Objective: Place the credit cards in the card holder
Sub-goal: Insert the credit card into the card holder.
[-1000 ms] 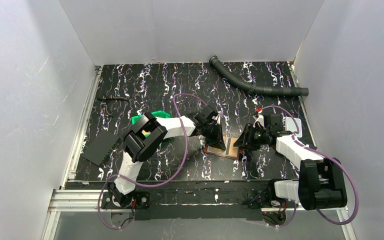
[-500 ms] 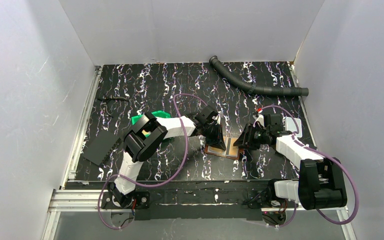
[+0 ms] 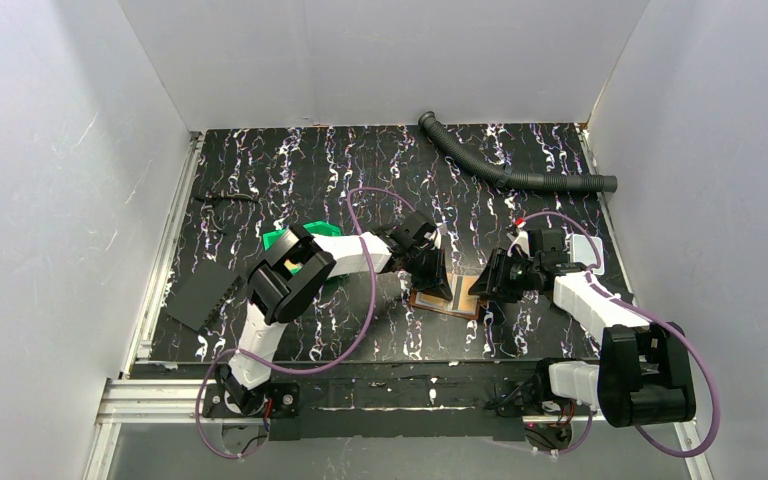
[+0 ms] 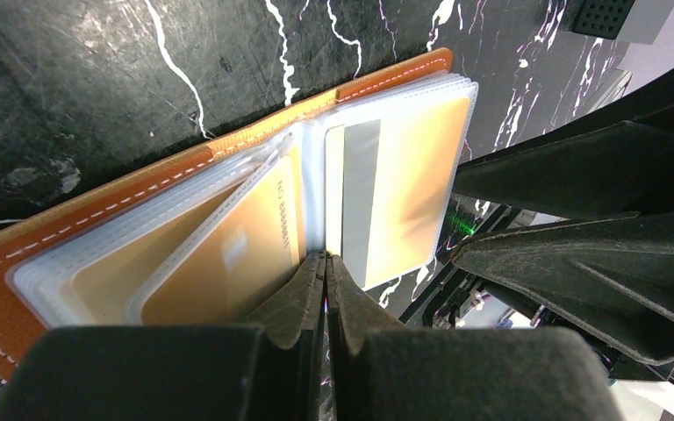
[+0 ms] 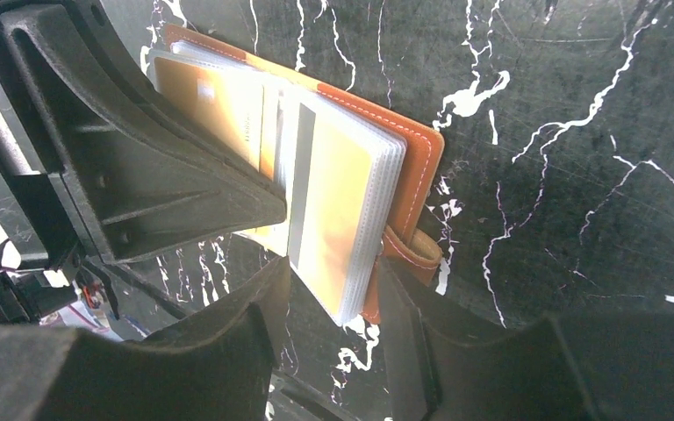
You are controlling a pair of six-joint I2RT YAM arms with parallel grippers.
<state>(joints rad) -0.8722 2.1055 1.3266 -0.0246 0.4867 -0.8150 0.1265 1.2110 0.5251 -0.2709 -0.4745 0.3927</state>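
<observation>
Card holder (image 5: 408,158) lies open near the tabletop's near edge; slick, floppy sleeves, so grip the stiff leather edge. Left gripper (image 4: 323,263) pressed together at the spine, right gripper (image 5: 333,294) straddles the sleeve stack holding the credit cards (image 4: 404,175); clamped or not, can't tell.

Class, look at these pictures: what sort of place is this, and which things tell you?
Probably a robot test booth: plain white walls around a black marbled table, two mounted arms, and a grey hose.

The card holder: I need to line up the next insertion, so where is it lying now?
The card holder lies open on the table's near centre in the top view, between the left gripper and right gripper, well in front of the grey hose.
</observation>
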